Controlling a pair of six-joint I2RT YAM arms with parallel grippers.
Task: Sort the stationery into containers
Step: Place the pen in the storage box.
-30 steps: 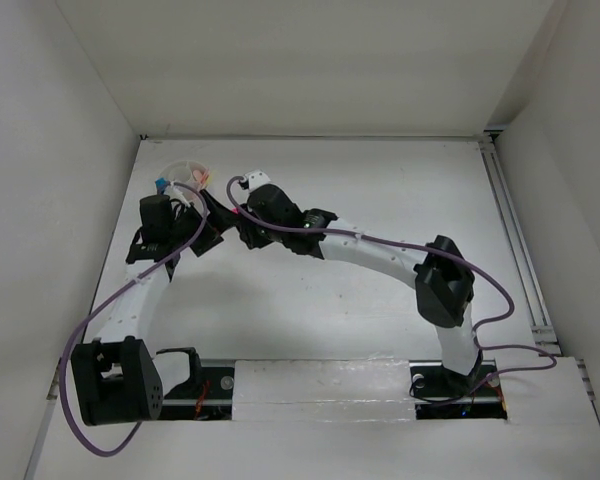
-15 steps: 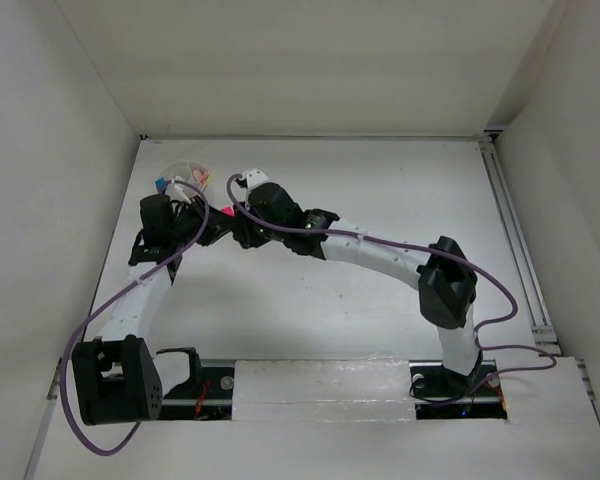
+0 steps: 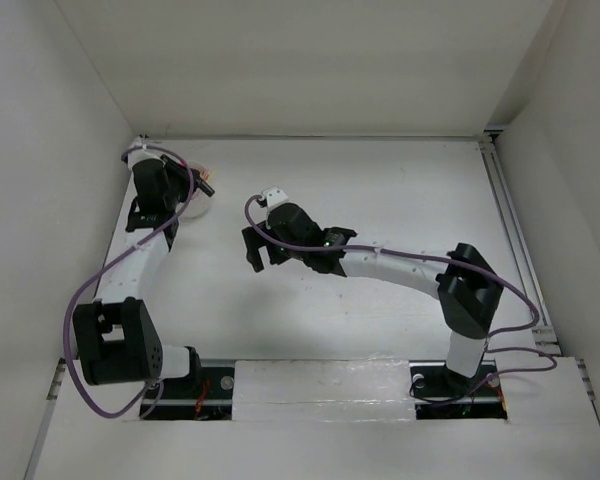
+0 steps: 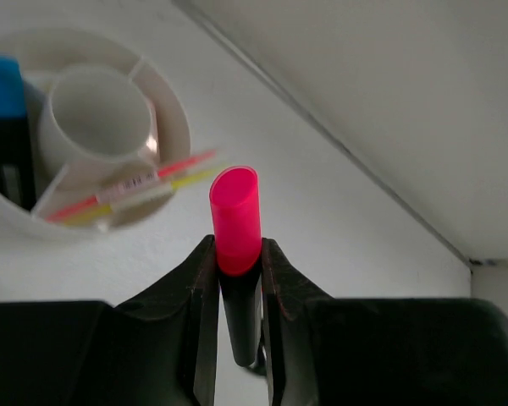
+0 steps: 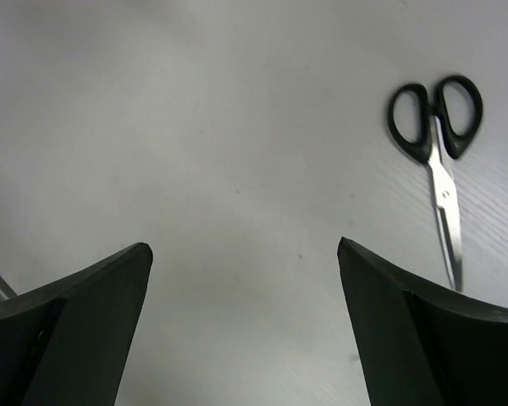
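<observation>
Left gripper (image 4: 237, 279) is pinching pink-and-black stubby highlighter (image 4: 235, 216) just beside round white plastic divided tub (image 4: 173, 110). Right gripper (image 5: 245, 279), well apart from tub, is hanging wide-fingered near black-handled steel scissors (image 5: 440, 161).

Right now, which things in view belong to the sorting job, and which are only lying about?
Job: pink highlighter in the left end effector, white tub, blue highlighter and pencils inside it, scissors on the table.
Not the job: purple cables, metal rail.
</observation>
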